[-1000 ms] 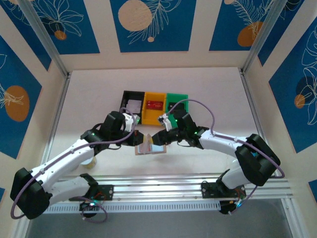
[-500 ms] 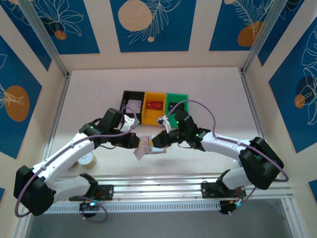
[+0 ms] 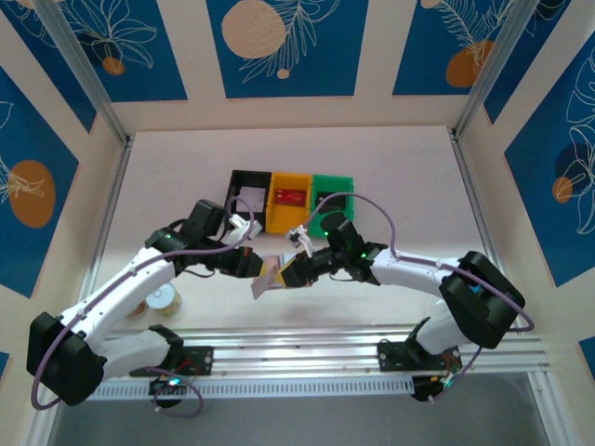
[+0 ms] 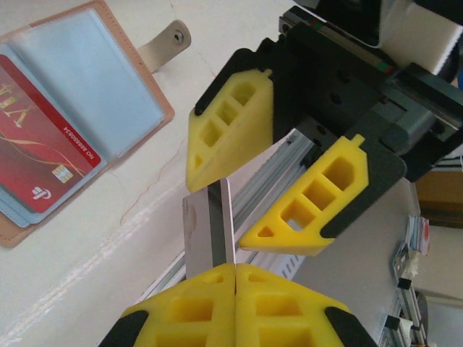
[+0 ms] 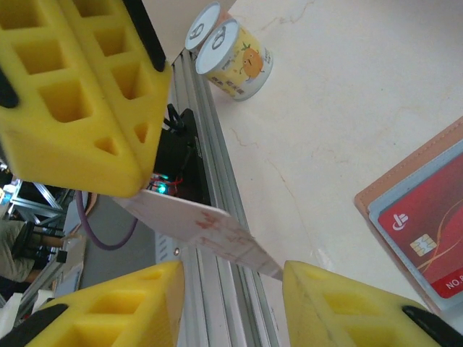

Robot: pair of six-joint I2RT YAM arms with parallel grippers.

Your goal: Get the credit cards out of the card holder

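Two grippers meet over one pale card (image 4: pixel 210 224) above the table (image 4: pixel 108 238). Your left gripper (image 4: pixel 235 269), pressed together, pinches the card's lower edge and holds it upright, apparently to offer the free end. Your right gripper (image 5: pixel 231 278) stands spread with a jaw on either side of that end, not touching it, and looks placed to take the card over. Close by on the table, the holder (image 4: pixel 155 94) lies open and flat, and a red card (image 4: pixel 40 137) in its clear pocket waits to be drawn.
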